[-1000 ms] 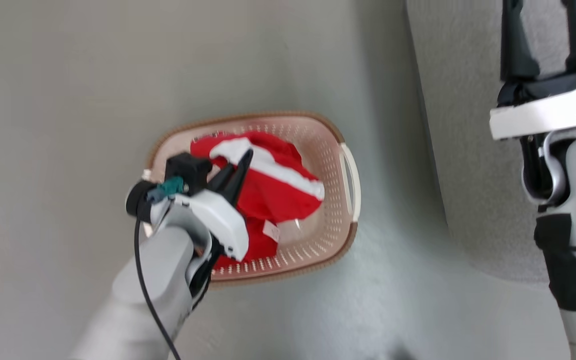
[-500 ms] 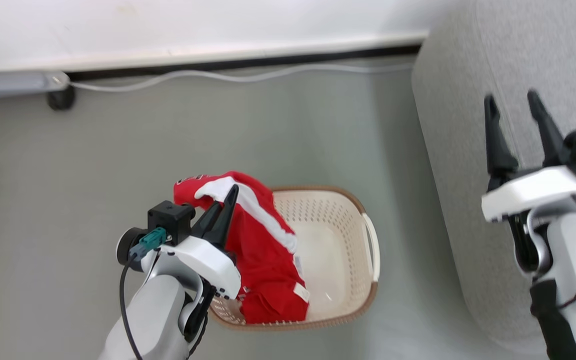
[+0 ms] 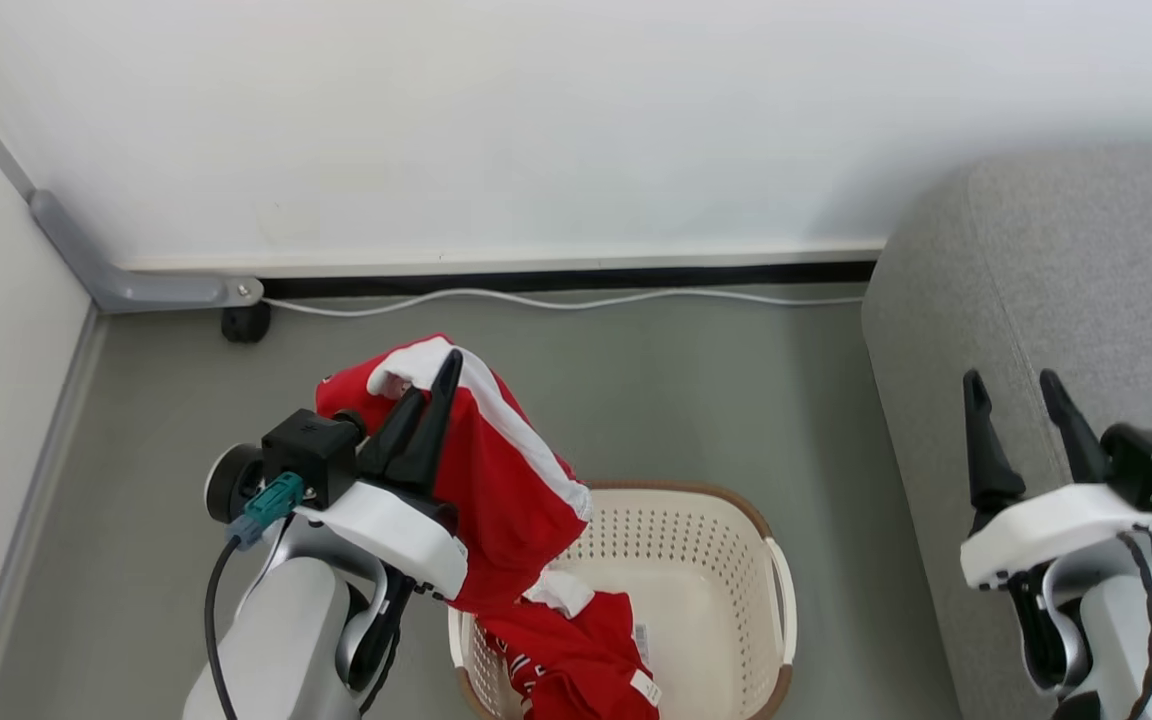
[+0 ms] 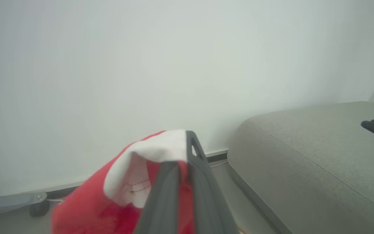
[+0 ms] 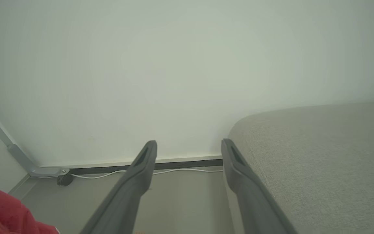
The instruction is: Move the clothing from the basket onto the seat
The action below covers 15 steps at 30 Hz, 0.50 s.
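A plain white wall [image 3: 576, 120] closes the back of the room. A smooth grey-green floor [image 3: 696, 400] meets it at a black skirting strip [image 3: 576, 277]. A thin white cable [image 3: 556, 300] snakes along the floor's far edge. In the far left corner a grey metal bracket [image 3: 136, 290] bends down off the side wall, with a small black knob [image 3: 244, 323] beside it.

My left gripper [image 3: 436, 375] is clenched on the clothing [image 3: 501, 490], soft red fabric with a broad white band. The pinched fold stands above the fingertips, and the rest drapes down limp into the basket [image 3: 696, 540]. More red fabric is heaped against the basket's near left wall, showing a small white tag [image 3: 646, 688]. I cannot tell whether that heap is a second garment.

The basket is oval cream plastic pierced with rows of holes. It has a brown woven-look rim and a barcode sticker [image 3: 639, 640] inside, and it stands on the floor near the seat's base.

The seat [image 3: 1036, 280] is grey, coarse-woven and round-edged. My right gripper [image 3: 1009, 378] hovers over it, fingers spread wide and grasping nothing.
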Available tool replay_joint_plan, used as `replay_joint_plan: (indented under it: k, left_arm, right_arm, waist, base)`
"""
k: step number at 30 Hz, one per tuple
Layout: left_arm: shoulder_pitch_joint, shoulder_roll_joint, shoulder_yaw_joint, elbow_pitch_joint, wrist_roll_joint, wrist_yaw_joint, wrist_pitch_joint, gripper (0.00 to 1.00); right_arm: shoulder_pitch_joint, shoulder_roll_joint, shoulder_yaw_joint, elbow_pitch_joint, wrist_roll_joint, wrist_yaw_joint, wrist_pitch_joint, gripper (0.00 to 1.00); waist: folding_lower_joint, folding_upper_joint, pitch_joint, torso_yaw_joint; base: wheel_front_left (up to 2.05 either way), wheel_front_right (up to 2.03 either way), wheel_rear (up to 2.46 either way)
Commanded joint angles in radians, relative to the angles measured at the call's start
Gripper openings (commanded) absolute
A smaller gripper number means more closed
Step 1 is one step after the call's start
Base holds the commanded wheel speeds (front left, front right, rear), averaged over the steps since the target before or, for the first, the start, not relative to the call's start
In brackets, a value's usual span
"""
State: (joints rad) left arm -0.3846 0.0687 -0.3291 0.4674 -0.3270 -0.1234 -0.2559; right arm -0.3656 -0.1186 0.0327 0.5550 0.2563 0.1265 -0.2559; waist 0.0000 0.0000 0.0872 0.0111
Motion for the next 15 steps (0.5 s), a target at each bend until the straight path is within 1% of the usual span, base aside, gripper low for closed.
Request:
replay_joint_plan:
  k: [1,9,15]
  left_arm:
    - [-0.015,0.026,0.029,-0.044,0.017,-0.007,-0.006,0.00]
    - [-0.055,0.063,-0.009,-0.164,0.021,-0.007,-0.006,0.00]
    - [-0.083,0.073,-0.051,-0.276,0.006,-0.007,-0.006,0.00]
  right_arm:
    - [0.009,0.004,0.015,-0.018,0.008,0.004,-0.006,1.00]
    - [0.063,0.015,0.003,-0.002,0.002,0.004,-0.006,1.00]
    - [0.075,0.019,-0.001,0.002,-0.001,0.004,-0.006,1.00]
  waist:
    - [0.0000,0.0000,-0.028,0.016]
    - [0.0000,0.0000,-0.071,0.034]
    - [0.0000,0.0000,-0.079,0.043]
  base:
    - [0.00,0.00,0.00]
    - [0.00,0.00,0.00]
    - [0.00,0.00,0.00]
